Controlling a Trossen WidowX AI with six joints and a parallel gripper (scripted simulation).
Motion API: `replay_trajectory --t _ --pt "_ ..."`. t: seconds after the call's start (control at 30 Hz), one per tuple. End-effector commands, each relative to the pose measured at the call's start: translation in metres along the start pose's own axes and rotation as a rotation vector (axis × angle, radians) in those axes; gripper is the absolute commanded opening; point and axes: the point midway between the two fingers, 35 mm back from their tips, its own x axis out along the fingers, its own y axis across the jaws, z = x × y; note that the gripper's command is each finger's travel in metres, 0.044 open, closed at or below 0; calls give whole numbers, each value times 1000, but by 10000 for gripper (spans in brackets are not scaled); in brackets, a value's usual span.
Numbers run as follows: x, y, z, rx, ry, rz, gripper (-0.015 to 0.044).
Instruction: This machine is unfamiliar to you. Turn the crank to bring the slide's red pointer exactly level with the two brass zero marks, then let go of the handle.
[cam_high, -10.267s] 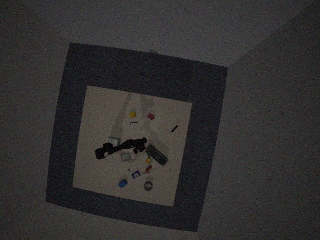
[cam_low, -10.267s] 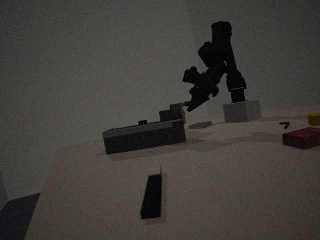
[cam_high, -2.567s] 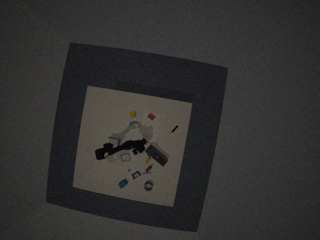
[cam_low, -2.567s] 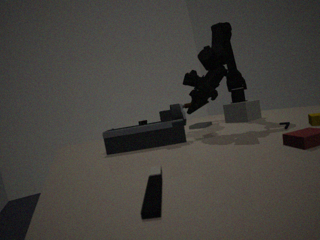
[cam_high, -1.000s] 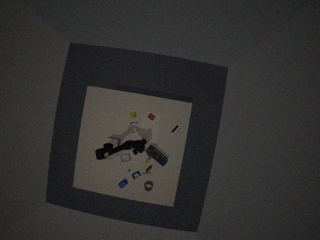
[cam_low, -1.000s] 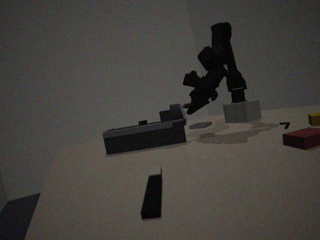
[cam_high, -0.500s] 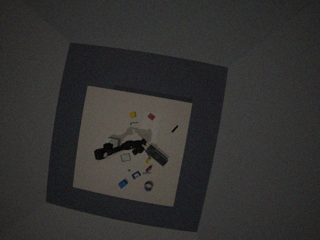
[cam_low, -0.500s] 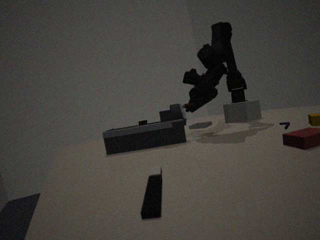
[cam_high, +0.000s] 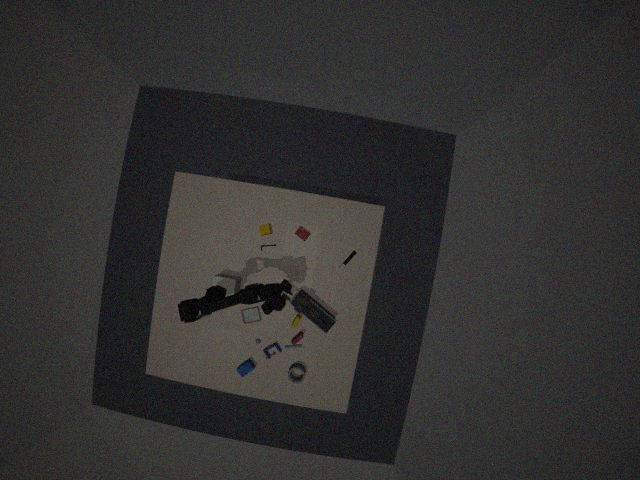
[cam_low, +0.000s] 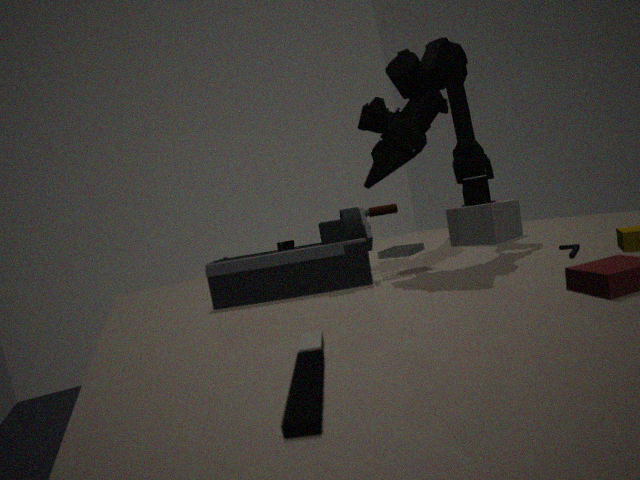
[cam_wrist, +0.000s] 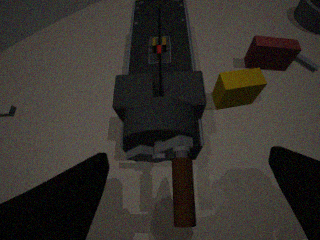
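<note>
The dark machine (cam_high: 316, 311) (cam_low: 289, 281) (cam_wrist: 160, 112) has a crank at its near end in the wrist view. The crank's brown handle (cam_low: 383, 209) (cam_wrist: 184, 194) points toward the wrist camera. The red pointer (cam_wrist: 159, 49) shows in the slide window. The two small brass marks (cam_wrist: 155, 41) (cam_wrist: 164, 41) lie close to it, and the red looks slightly on their crank side; the exact offset is too small to tell. My gripper (cam_low: 368, 184) (cam_wrist: 188, 158) is open and empty. Its fingers stand wide on both sides of the handle in the wrist view, but above it in the exterior view, touching nothing.
A yellow block (cam_high: 296, 320) (cam_wrist: 239, 88) and a red block (cam_high: 297, 337) (cam_wrist: 271, 53) stand beside the machine. A grey ring (cam_high: 297, 372), a blue bracket (cam_high: 267, 352) and a blue block (cam_high: 246, 367) lie farther off. A black bar (cam_high: 349, 257) (cam_low: 305, 392) lies on the other side.
</note>
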Motion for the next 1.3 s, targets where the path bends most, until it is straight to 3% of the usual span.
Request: replay_trajectory --t 0.0,0.43,0.8,1.1,1.27 --pt "-23 0 23 7 -9 9 440" --pt "26 -4 71 -207 66 140 440" --pt "68 -25 123 -414 25 289 440" --pt "103 -26 91 -417 24 291 440" --pt "104 -26 90 -417 24 291 440"
